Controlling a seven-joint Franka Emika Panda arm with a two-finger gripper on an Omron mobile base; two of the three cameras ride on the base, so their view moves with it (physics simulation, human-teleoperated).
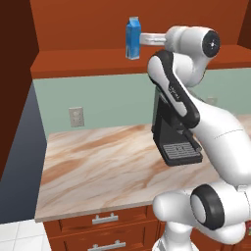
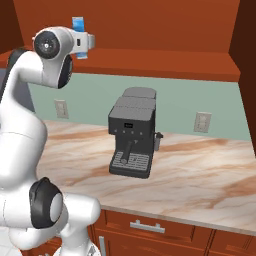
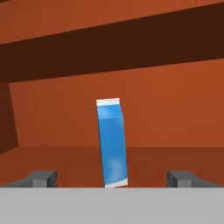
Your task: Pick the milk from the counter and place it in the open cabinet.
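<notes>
- Up at the cabinet front, the gripper (image 3: 112,178) has its jaws spread wide, one dark fingertip (image 3: 41,178) at each side of the hand view and daylight between them and the carton.
- Between those tips stands the milk (image 3: 112,142), blue body, pale top, leaning just a touch off upright, gripped by nothing.
- Its base sits on the red-brown shelf floor of the open cabinet (image 3: 175,109), with the plain back panel behind it and a darker band of wood above.
- From the left base view, the milk (image 1: 133,38) stands on the cabinet's thick bottom shelf (image 1: 88,61), and the white hand (image 1: 153,38) reaches in level from the right, its front end just beside the carton; contact cannot be judged from this side.
- From the right base view, the carton (image 2: 78,31) is half hidden behind the hand (image 2: 85,42), only its blue top and a sliver of its side peeking out.
- Below the shelf, a pale green wall (image 1: 108,100) carries wall outlets (image 1: 76,116).
- Further down, a black coffee machine (image 2: 132,132) sits on a marbled countertop (image 2: 200,170), well apart from the carton overhead.
- Silver-handled drawers (image 1: 105,218) run under that top.
</notes>
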